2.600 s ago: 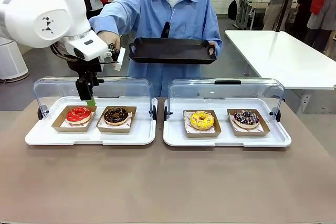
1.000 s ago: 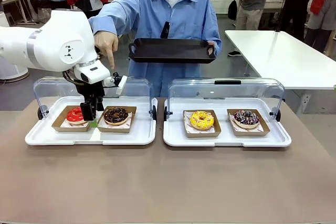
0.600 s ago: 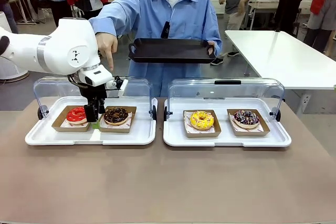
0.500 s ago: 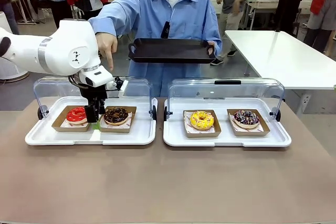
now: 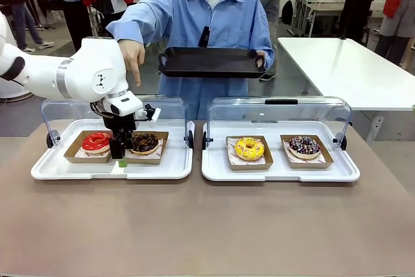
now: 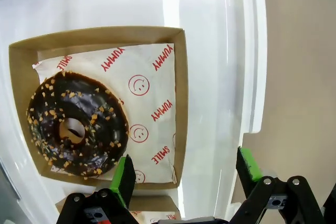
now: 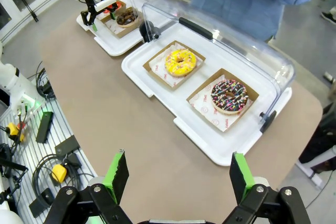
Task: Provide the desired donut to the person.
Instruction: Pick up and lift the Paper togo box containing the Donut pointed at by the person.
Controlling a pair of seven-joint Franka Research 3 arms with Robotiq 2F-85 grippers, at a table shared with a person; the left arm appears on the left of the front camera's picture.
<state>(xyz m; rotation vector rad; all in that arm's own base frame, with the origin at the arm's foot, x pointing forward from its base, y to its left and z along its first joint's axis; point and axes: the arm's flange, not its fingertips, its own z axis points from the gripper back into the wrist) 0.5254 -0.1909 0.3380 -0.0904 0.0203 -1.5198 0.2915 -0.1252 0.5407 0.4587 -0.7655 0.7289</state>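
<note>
Chocolate donut [image 6: 73, 129] boxed beside red donut [image 5: 96, 141], left pincer [image 6: 186, 167] (jaws apart) between them

Brown table [image 5: 207, 225]: left tray [image 5: 52, 172], right tray [image 5: 279, 174], seemingly apart.

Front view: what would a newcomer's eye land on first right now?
The left end effector, open, hangs low over the left white tray, beside the chocolate donut. Just behind it, the person points a hand down toward that tray and holds a black tray out at the far side.
</note>
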